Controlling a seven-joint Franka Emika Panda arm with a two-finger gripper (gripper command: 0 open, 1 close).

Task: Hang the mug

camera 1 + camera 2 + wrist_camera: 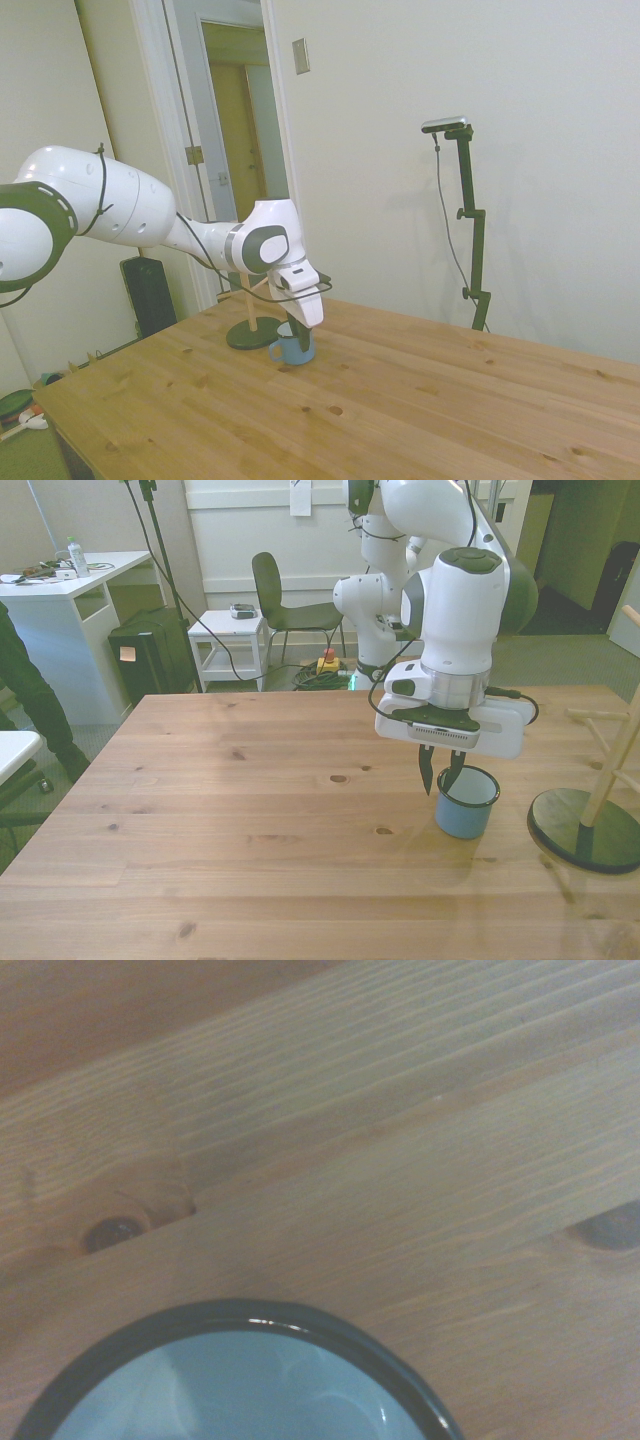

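The mug (466, 804) stands upright on the wooden table (250, 810), light blue with a dark rim and a white inside. From the side view the mug (293, 348) shows its loop handle pointing left. My gripper (441, 786) points straight down over the mug's rim on the front view's left side. Its fingers are a little apart, one outside the wall and one inside the mug, and they do not clamp it. The wrist view shows the mug's rim and pale inside (240, 1385) from close above.
A wooden mug rack on a dark round base (585, 830) stands at the front view's right edge, close beside the mug; the side view shows the same base (252, 335) behind it. A person's dark trouser leg shows at the front view's left edge, off the table.
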